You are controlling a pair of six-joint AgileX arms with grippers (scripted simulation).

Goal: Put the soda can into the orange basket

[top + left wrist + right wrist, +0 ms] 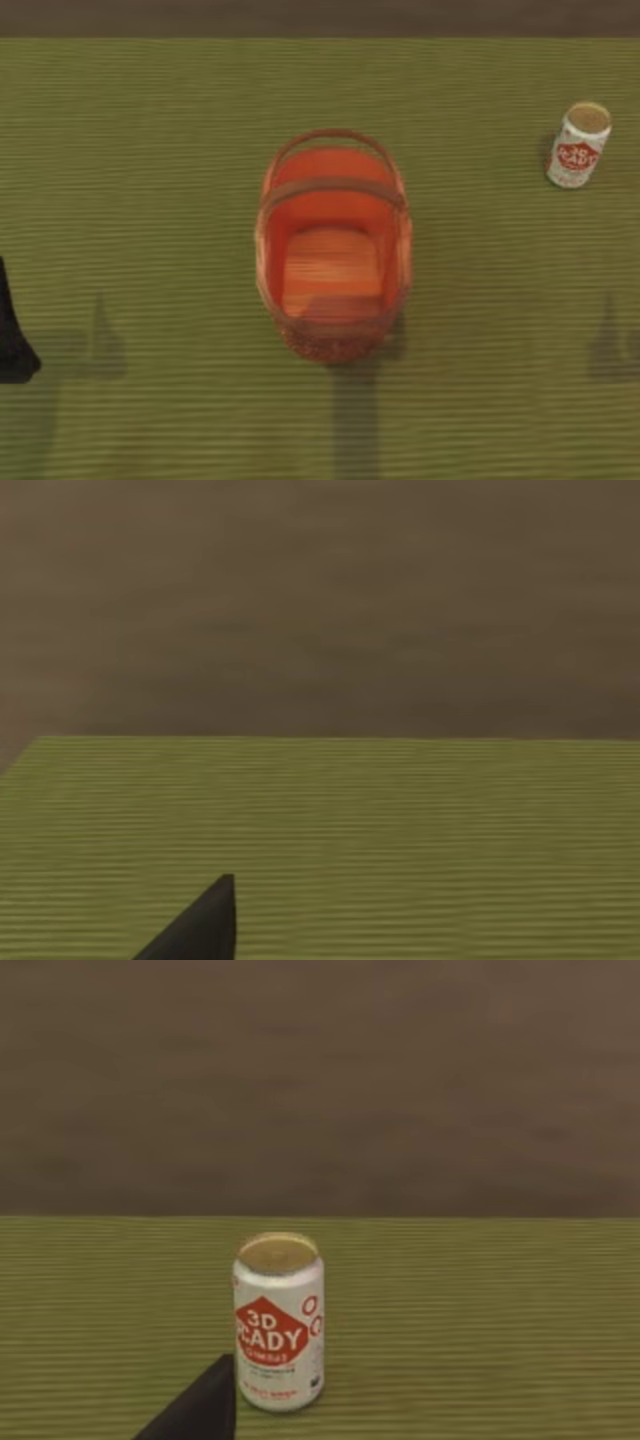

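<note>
Right gripper (pixel 190 1405): one dark fingertip in wrist view, spread cannot tell, can ahead | left gripper (pixel 195 925): parked at table's left edge, likewise | soda can (pixel 578 146): upright, far right, well apart from orange basket (pixel 268 215) at centre | handling: likely light, rigid, smooth; grip mid-body across the sides.

Green ribbed table covering (pixel 150 150), dark, perhaps floor, strip (pixel 320 18) beyond
</note>
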